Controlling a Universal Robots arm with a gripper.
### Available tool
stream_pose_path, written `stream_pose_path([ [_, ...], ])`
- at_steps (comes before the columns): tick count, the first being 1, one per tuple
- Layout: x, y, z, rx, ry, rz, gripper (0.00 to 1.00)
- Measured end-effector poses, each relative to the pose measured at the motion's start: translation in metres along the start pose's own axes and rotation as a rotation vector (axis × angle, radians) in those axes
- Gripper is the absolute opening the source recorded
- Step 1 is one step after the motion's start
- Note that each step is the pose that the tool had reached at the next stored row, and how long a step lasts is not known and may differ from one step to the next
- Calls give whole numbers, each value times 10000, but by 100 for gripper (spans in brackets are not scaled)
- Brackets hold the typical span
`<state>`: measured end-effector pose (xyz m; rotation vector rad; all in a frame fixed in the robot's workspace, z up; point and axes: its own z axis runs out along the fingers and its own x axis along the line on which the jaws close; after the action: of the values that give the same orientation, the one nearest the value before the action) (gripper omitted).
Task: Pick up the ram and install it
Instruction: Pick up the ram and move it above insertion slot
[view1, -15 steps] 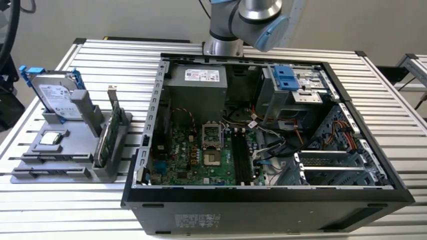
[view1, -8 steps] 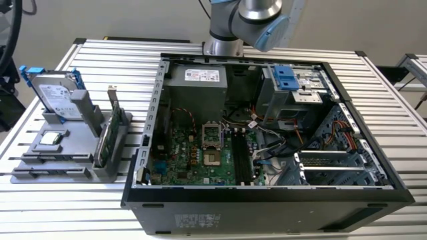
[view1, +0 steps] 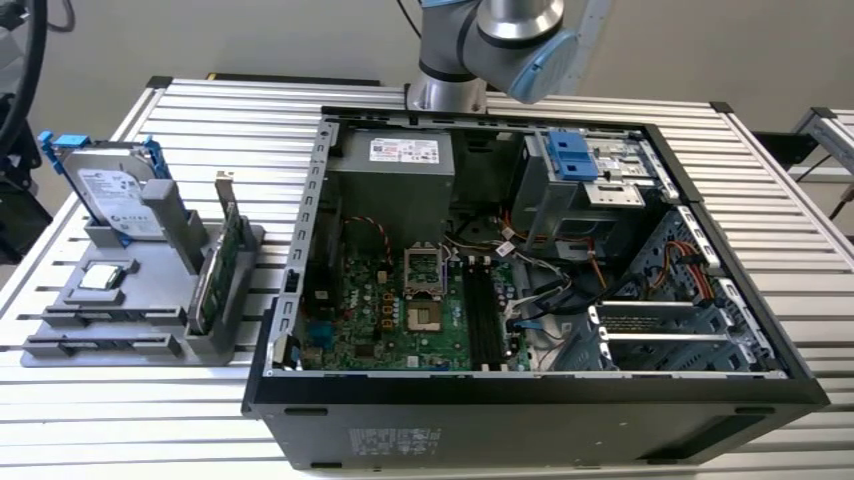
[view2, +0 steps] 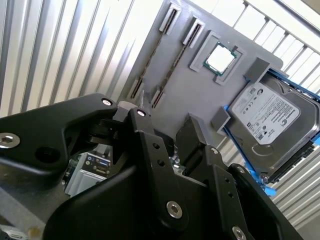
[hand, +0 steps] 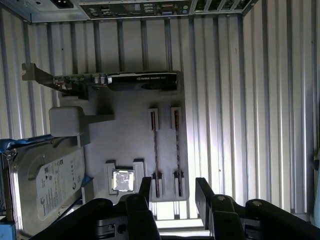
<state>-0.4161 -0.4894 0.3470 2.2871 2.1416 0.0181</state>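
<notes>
The end effector (hand: 174, 189) hangs above the grey parts holder (hand: 130, 135) with its two black fingers (hand: 145, 186) spread wide apart and nothing held between them; in the second wrist view the end effector (view2: 167, 132) shows the same open gap. Below that gap, in both wrist views, the ram (hand: 176, 150) stands on edge in a narrow slot of the holder, untouched, with a second stick (hand: 154, 150) parallel and just beside it. In the second wrist view the ram (view2: 154, 52) is the stick farther from the processor chip (view2: 220, 57), which lies flat in its own square recess.

A silver hard drive (hand: 45, 185) with blue rails leans at the holder's far end, beyond the chip. A green expansion card (hand: 120, 80) with a metal bracket stands on edge along the side of the holder nearest the computer case (view1: 534, 400).

In the exterior view the holder (view1: 154, 290) sits on the slatted metal surface (view1: 214, 100) near its edge at the exterior view's left. The open case lies on its side in the middle of the surface, its green motherboard (view1: 387, 300) facing up, with long black memory slots (view1: 483, 310) beside the processor socket. The arm (view1: 507, 40) rises behind the case, near the surface's far edge.
</notes>
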Motion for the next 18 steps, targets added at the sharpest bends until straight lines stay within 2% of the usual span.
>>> stream_pose_path([
  [18, 0, -1, 56, 0, -4, 0, 100],
])
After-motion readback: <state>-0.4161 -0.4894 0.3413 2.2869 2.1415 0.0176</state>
